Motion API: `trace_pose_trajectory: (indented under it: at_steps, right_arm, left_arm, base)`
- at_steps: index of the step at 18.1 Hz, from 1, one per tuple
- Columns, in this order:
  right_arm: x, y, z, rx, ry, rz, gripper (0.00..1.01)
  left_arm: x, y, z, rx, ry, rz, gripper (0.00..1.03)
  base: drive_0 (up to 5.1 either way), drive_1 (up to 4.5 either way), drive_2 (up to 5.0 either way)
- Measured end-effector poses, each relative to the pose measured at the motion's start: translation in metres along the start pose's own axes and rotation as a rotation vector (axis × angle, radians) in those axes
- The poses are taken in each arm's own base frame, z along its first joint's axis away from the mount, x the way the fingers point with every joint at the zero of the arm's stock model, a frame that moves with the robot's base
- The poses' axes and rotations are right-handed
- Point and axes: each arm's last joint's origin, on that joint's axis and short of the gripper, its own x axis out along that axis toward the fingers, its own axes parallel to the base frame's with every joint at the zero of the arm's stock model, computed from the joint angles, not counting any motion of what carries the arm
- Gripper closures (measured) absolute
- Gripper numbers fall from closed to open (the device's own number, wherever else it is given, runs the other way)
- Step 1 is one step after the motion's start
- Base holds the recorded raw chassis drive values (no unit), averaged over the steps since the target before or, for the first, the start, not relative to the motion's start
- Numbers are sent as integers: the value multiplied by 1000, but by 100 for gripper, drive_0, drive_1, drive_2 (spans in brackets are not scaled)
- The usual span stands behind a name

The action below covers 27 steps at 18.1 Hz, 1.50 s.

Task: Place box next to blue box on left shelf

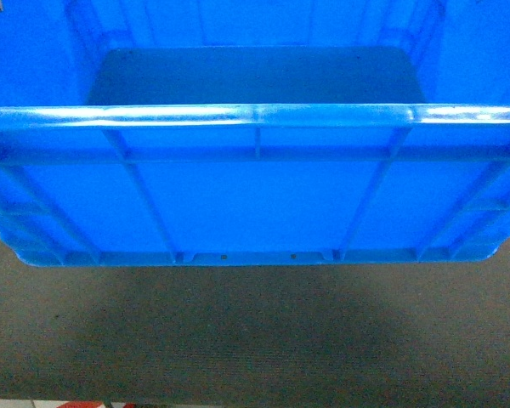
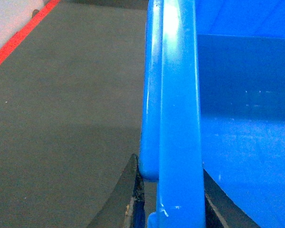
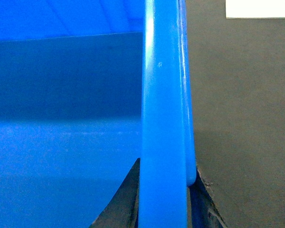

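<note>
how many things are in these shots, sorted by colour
blue: 1, the box
dark grey: 2, the left gripper and the right gripper, each shut on a side rim of the box
red: 1, a floor stripe
white: 1, a floor patch
total: 5

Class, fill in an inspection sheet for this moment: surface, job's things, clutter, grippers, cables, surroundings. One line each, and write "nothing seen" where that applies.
Surface: dark grey ribbed floor; the box's shadow lies on it.
Job's things: blue box fills the head view, apparently raised off the floor, nothing visible inside; shelf not in view.
Clutter: nothing seen.
Grippers: left gripper has jaws either side of the box's left rim; right gripper likewise on the right rim.
Cables: nothing seen.
Surroundings: red line along a pale area in the left wrist view; white sheet or panel on the floor in the right wrist view.
</note>
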Motion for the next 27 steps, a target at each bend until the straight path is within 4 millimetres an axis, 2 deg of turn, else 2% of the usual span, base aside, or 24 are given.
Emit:
trace_pose_trajectory:
  at_steps: [27]
  right_arm:
    - [0,0,0,-4,2,-4,80]
  left_arm:
    - [0,-1,0,2,1,-4,86]
  base:
    - [-163,-163,-163]
